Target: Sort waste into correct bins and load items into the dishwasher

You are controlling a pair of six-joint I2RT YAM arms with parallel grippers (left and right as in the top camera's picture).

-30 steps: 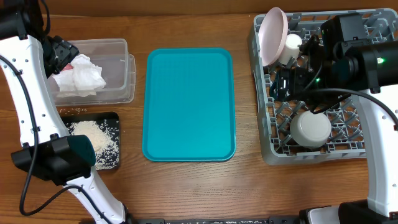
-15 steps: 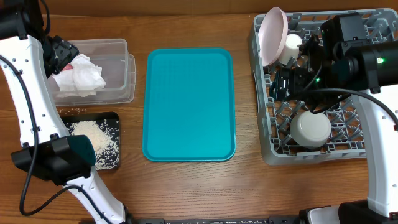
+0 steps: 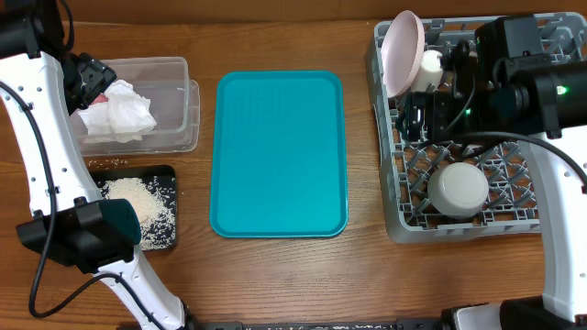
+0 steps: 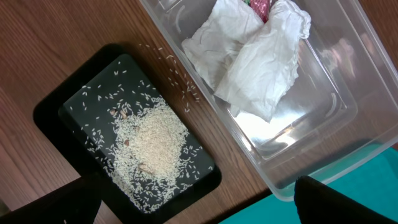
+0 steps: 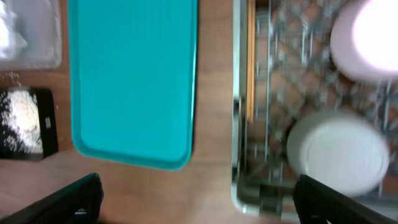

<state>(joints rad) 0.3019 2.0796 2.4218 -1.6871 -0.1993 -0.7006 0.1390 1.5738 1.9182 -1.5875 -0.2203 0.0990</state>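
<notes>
Little was judged left: napkins (image 3: 119, 112) were binned in the tub (image 3: 183, 64) and rice (image 3: 128, 192) in the black tray (image 3: 168, 170) left of the teal tray (image 3: 280, 156), crockery (image 3: 459, 188) was racked right of it, with the left claw (image 4: 198, 186) and right claw (image 5: 198, 180) held apart.

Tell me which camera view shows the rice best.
The left wrist view: the rice is close and sharp, single grains distinct. Overhead shows a small pale patch; right wrist, only a blur at the edge.

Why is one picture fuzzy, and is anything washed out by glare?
Right wrist view: blurred, the dish rack lattice smeared, the upper white dish washed out. Left wrist view: sharp, rice grains distinct, glare inside the clear tub. Overhead: sharp, evenly lit.
</notes>
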